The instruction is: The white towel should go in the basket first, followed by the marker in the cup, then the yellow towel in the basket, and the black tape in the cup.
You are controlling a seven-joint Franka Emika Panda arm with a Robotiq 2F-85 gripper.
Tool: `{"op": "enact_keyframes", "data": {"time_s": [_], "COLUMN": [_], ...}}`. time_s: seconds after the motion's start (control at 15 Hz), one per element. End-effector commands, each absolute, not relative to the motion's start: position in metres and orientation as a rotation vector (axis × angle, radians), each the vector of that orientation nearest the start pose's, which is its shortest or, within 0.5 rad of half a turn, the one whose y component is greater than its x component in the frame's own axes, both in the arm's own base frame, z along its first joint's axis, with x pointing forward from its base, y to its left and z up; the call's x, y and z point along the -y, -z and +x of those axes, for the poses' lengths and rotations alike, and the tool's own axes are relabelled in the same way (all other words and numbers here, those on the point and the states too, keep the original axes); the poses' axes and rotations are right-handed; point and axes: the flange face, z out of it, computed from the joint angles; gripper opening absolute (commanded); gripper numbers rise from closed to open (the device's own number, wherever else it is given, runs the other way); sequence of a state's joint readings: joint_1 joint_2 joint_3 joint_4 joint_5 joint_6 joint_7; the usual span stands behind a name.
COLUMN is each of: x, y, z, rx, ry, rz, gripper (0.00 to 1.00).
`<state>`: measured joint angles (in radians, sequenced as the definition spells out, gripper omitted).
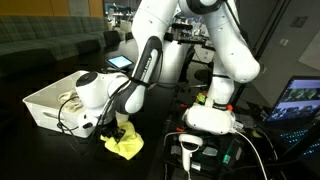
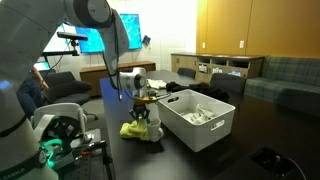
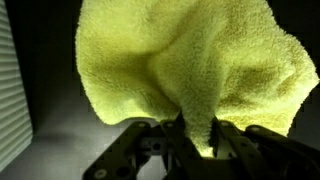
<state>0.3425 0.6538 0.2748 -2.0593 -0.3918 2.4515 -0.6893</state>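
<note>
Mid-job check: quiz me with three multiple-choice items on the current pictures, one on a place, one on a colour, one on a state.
1. Where is the yellow towel?
A. inside the basket
B. beside the basket, under the tool
C. on the floor
2. What colour is the basket?
A. white
B. blue
C. red
3. The tool is:
A. open and empty
B. shut on the yellow towel
C. holding a cup

1 B: both exterior views show it outside the basket wall.
2 A: its walls are white.
3 B: the wrist view shows cloth pinched between the fingers.
</note>
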Motion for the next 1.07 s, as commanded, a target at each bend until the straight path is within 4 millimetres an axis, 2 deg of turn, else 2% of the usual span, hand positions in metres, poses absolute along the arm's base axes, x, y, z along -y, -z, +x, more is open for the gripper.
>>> {"op": "enact_keyframes", "data": {"time_s": [0.0,0.47,0.73,1.0], "x": [-0.304,-0.243,-0.208,-0.176], "y": [-0.156,-0.233,-0.272,-0.311], "z": [0.428,0.397,0.389,0.392], "rx": [-2.1,-1.876,-1.73,-1.576], "ry": [0.218,0.021,-0.117,-0.179], "rz": [2.133,2.235,2.301,2.34], "gripper": [0.04,0.04,0.04,0.04]}}
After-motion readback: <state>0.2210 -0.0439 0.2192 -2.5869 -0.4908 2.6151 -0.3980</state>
